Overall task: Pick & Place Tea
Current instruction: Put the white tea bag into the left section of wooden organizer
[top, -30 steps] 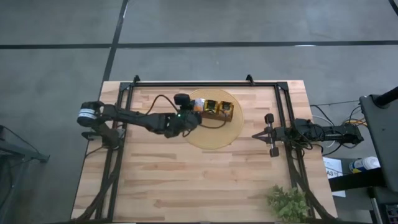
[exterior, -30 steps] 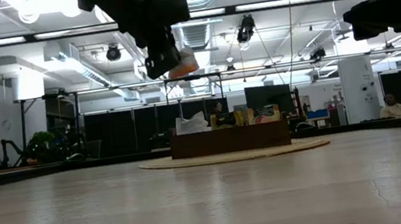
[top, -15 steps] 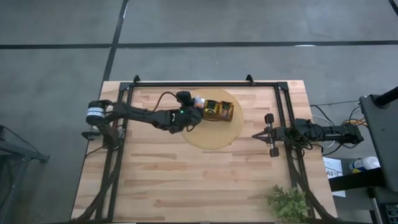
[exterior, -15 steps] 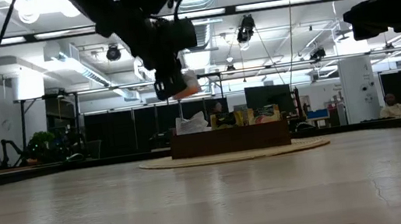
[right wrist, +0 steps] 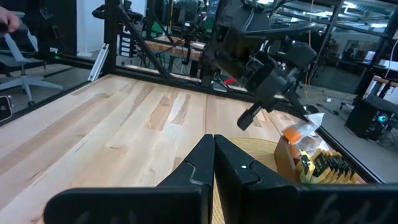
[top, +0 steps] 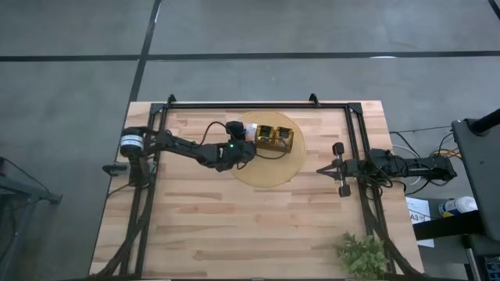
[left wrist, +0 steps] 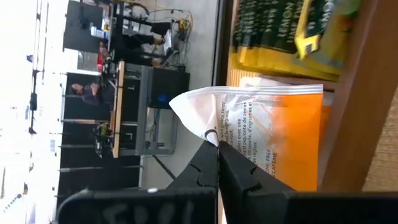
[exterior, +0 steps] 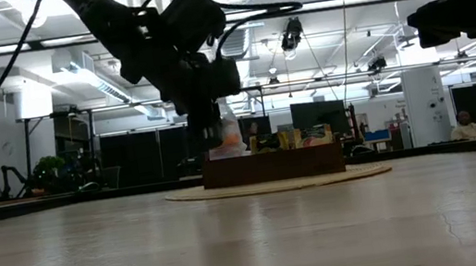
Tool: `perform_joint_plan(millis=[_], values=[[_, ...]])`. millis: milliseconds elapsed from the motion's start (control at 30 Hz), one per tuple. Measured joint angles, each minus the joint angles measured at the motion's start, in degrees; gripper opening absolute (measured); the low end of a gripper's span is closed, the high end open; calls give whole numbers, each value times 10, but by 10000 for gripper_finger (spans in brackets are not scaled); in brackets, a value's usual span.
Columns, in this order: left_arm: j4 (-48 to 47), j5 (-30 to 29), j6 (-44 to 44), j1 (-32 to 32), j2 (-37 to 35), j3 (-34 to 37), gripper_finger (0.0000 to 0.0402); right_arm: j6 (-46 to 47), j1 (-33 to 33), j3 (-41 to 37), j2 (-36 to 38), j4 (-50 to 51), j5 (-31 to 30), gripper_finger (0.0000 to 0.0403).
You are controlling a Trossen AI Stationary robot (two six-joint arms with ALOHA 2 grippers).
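A brown wooden tray (top: 275,138) with compartments stands on a round tan mat (top: 269,168) at the table's far middle. Yellow-green tea packets (left wrist: 280,28) stand in it. My left gripper (top: 247,135) is at the tray's left end, shut on a white-and-orange tea packet (left wrist: 273,134), which shows in the low view as well (exterior: 232,135). The packet's orange end reaches into the tray's end compartment beside the wooden wall (left wrist: 357,93). My right gripper (top: 341,168) waits shut near the table's right edge, holding nothing. My left gripper pinches the packet's white end (left wrist: 208,127) between its two fingertips, near a corner. The fingers come slanting down from the table's left. The packet sticks out beyond the fingertips with its orange end (left wrist: 298,143) down in the tray; whether that end rests on the tray I cannot tell.
A black frame (top: 234,105) runs along the table's far, left and right sides. A small green plant (top: 362,254) stands at the near right corner. Bare wood (top: 234,226) lies in front of the mat.
My left gripper has gone down, staying shut on the packet. The packet, which hung well above the tray a second ago, now stands at the tray's left end with its lower end inside the rim.
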State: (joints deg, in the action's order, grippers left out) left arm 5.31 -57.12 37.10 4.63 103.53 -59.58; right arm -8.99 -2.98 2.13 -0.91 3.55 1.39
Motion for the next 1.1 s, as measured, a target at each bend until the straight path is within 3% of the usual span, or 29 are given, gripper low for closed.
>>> perform_joint_plan(millis=[300, 700, 1100], values=[[49, 7, 68, 9, 19, 2, 0, 0, 0, 0, 0, 0, 0, 9], [82, -11, 83, 32, 19, 9, 0, 0, 0, 0, 0, 0, 0, 9], [97, 30, 68, 41, 19, 9, 0, 0, 0, 0, 0, 0, 0, 9]])
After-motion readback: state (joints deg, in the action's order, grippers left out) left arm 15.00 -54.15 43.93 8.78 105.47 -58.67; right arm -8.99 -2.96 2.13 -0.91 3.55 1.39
